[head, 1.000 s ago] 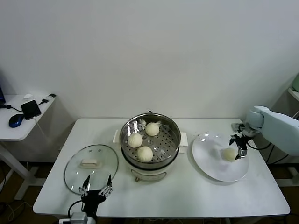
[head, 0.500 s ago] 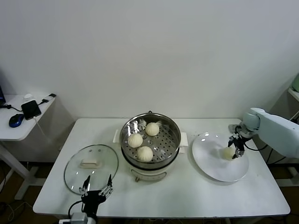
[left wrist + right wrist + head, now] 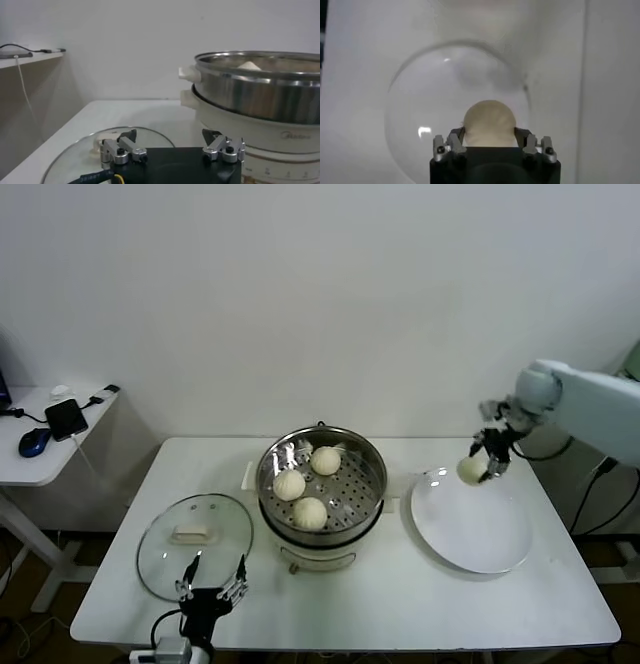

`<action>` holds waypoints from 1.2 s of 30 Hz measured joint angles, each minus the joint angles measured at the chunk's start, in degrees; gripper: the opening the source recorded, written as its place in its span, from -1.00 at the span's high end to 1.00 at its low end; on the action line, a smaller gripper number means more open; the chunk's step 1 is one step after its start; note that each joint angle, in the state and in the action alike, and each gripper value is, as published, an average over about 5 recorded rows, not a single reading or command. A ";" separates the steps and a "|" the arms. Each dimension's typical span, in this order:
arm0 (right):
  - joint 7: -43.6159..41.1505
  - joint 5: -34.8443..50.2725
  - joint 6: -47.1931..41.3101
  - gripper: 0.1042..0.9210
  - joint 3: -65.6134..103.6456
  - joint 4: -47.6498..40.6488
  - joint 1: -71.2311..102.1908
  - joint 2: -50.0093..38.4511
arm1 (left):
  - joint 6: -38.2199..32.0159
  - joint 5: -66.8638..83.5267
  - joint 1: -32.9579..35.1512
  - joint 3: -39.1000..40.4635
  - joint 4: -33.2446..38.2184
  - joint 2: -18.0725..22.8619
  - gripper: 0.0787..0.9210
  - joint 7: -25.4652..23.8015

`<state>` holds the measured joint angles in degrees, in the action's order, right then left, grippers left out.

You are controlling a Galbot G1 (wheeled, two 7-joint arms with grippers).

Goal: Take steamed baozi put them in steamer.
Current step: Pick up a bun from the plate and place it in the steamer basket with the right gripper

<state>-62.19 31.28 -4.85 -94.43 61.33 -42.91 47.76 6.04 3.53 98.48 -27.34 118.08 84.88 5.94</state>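
The right gripper point(image 3: 484, 457) is clamping a round bun point(image 3: 470, 470), with no long axis, above the plate point(image 3: 470, 534); the left gripper point(image 3: 211, 578) is idling wide open near the lid point(image 3: 195, 529).

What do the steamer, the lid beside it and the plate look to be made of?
Steamer: polished stainless steel, mirror reflections on its wall, on a matte cream base, probably plastic. Lid: clear glass, table visible through it, pale knob. Plate: glossy white, likely ceramic or melamine; cannot tell which.

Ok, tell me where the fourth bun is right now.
In the head view, the fourth bun is on the right, held in the right hand above the far edge of the white plate, right of the steamer.
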 measured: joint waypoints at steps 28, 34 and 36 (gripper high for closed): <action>11.31 24.14 -13.07 -0.39 -10.69 15.26 -8.01 19.41 | 0.23 0.41 0.00 0.08 0.95 -0.48 -0.77 -0.73; 12.02 23.39 -13.37 -0.39 -9.59 11.81 -4.14 21.65 | 0.20 0.65 -0.27 0.06 0.37 -0.32 -0.77 -0.71; 12.05 23.09 -13.42 -0.39 -9.37 10.75 -3.04 22.25 | 0.21 0.73 -0.37 0.04 0.25 -0.32 -0.77 -0.71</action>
<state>-50.14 54.37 -18.27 -103.80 72.08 -45.94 70.01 6.25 4.27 98.12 -27.29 118.33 84.56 5.23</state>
